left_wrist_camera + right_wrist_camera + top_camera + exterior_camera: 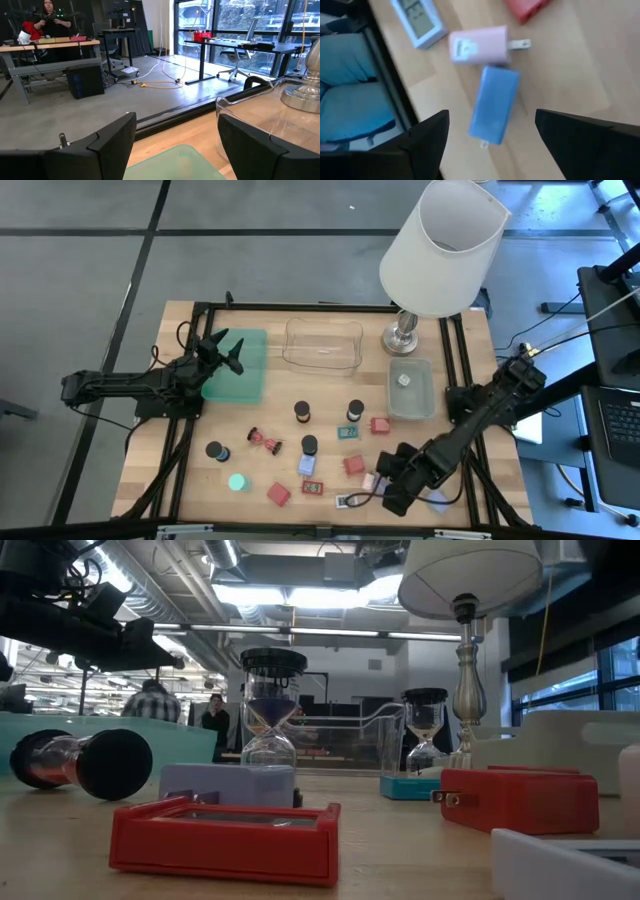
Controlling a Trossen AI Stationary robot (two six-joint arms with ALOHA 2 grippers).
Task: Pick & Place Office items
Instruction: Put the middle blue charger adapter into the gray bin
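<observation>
Right gripper, fingers spread, hovers over the blue block lying flat at the table's near right edge beside a pink one; it looks light, rigid, smooth-sided, best pinched across its narrow width; left gripper waits open over the green tray

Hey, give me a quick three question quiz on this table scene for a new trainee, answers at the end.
1. True or false: the left gripper holds an item.
2. Which block lies between the right gripper's open fingers: A blue, B pink, C red?
3. What colour is the tray under the left gripper?

Key:
1. False; it hovers open and holds nothing.
2. A, the blue block, beside the pink block.
3. Green.
</observation>
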